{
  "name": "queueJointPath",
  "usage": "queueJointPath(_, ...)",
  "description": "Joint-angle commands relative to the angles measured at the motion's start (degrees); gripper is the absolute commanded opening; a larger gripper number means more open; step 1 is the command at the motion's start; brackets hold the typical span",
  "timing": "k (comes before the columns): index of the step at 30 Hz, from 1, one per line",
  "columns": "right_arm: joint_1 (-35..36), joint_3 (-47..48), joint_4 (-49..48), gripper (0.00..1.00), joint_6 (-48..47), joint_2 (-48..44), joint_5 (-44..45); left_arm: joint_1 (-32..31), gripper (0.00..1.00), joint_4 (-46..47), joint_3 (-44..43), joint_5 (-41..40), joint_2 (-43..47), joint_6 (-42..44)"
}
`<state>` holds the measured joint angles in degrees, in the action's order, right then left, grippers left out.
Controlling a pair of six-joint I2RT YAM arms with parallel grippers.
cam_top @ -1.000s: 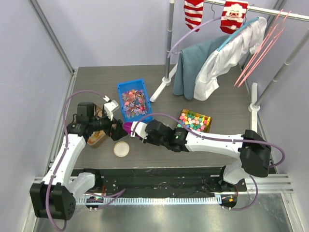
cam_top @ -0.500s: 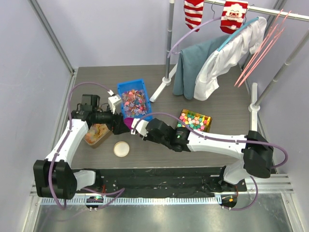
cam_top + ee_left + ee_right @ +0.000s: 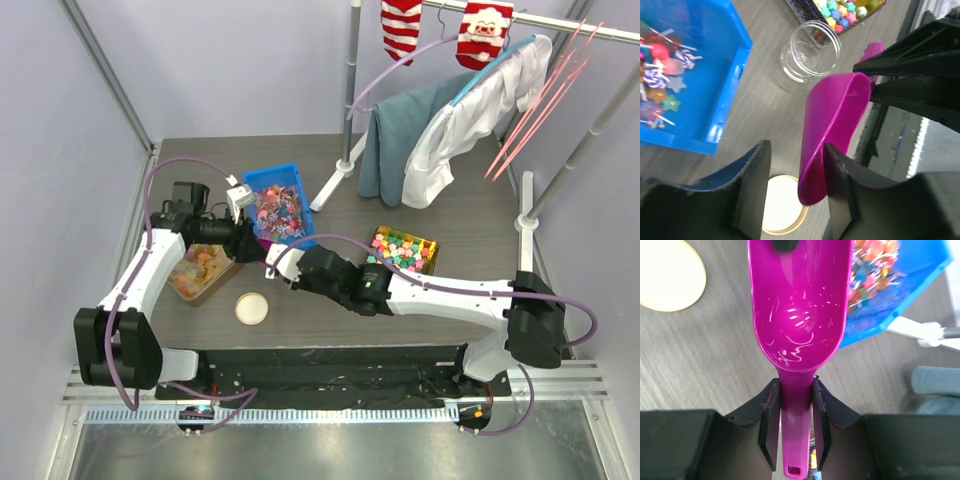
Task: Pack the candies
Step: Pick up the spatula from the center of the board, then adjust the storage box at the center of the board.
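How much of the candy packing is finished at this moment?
Done: the lid lies off the jar, which looks empty. In hand: the right claw grips the magenta scoop, empty, near the blue bin. Left: the candies lie in the bin; scooping, filling and closing are not yet done.

A box of pastel star sweets [image 3: 403,250] sits right of centre; a tub of orange gummies [image 3: 200,272] sits at the left, with a round yellow lid [image 3: 251,308] near it. A magenta scoop [image 3: 797,315] tilts beside a clear jar [image 3: 810,50]. Behind, a rail [image 3: 560,24] carries a teal towel [image 3: 400,140], a white shirt [image 3: 470,110], red-and-white socks [image 3: 402,28] and pink hangers [image 3: 540,110].
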<state>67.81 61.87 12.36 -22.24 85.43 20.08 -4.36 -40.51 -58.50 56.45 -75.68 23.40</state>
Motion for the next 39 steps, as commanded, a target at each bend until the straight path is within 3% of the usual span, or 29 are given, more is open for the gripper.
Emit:
queueJointPath(1,0.74,4.05,-3.22,0.01,-1.14,-0.09,3.3,0.05,0.45,-4.75,-3.2,4.37,-1.75,2.97)
queueJointPath(8,1.18,3.97,-3.39,0.04,-1.58,0.79,3.83,0.05,0.14,-3.44,-1.71,4.38,-1.67,2.44)
queueJointPath(11,1.18,3.79,-3.48,0.17,-2.02,0.79,3.83,0.05,0.0,-2.03,-1.18,4.2,-1.4,1.48)
queueJointPath(12,1.18,3.61,-3.4,0.28,-2.11,0.71,3.83,0.05,0.0,-1.68,-1.0,4.2,-1.23,1.39)
queueJointPath(15,1.18,2.82,-3.57,0.46,-3.16,-0.61,4.09,0.05,0.0,-0.19,-0.39,3.33,-0.79,0.6)
queueJointPath(18,0.66,2.12,-3.57,0.6,-4.04,-3.24,4.45,0.05,0.0,2.1,0.84,0.96,0.18,-1.86)
queueJointPath(21,-1.27,1.33,-3.22,0.66,-4.83,-6.76,3.92,0.14,0.0,5.26,1.72,-1.15,1.76,-4.23)
queueJointPath(25,-6.36,-0.07,-3.74,0.64,-4.31,-10.63,2.78,0.32,0.0,6.76,2.42,-1.69,2.82,-5.03)
queueJointPath(28,-10.5,-1.48,-5.24,0.53,-3.69,-11.34,2.08,0.49,0.0,7.03,2.43,-1.51,3.17,-5.21)
queueJointPath(32,-13.49,-3.59,-8.13,0.2,-3.86,-9.76,2.07,0.76,0.0,6.15,2.25,-0.55,3.87,-4.94)
queueJointPath(39,-19.99,-4.91,-10.51,0.1,-1.32,-3.78,-2.14,1.2,0.0,4.39,2.6,1.3,6.94,-3.1)
